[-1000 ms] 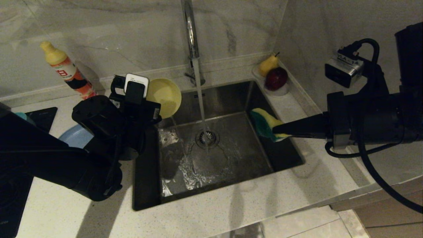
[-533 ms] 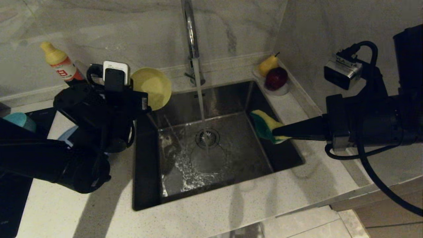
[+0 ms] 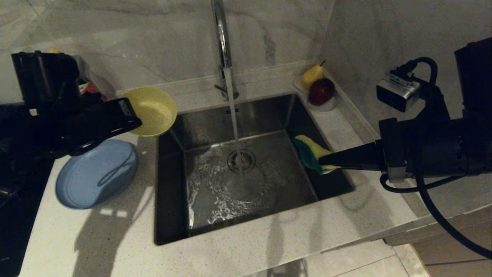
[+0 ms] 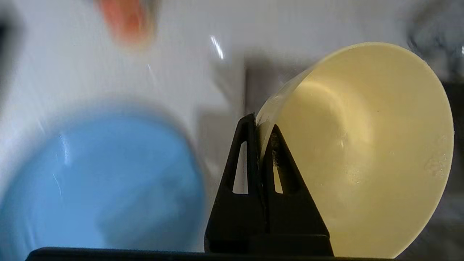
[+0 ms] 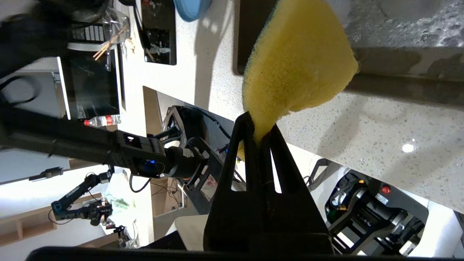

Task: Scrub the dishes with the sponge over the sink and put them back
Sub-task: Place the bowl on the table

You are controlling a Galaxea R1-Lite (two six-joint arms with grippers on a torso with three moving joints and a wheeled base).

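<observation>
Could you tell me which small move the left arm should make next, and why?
Probably lower the yellow bowl toward the counter beside the blue plate: the left gripper pinches its rim beyond the sink's edge, while the right gripper holds the sponge apart.

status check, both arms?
Left gripper shut on yellow bowl rim, above counter left of sink. Right gripper shut on sponge. Path clear.
</observation>
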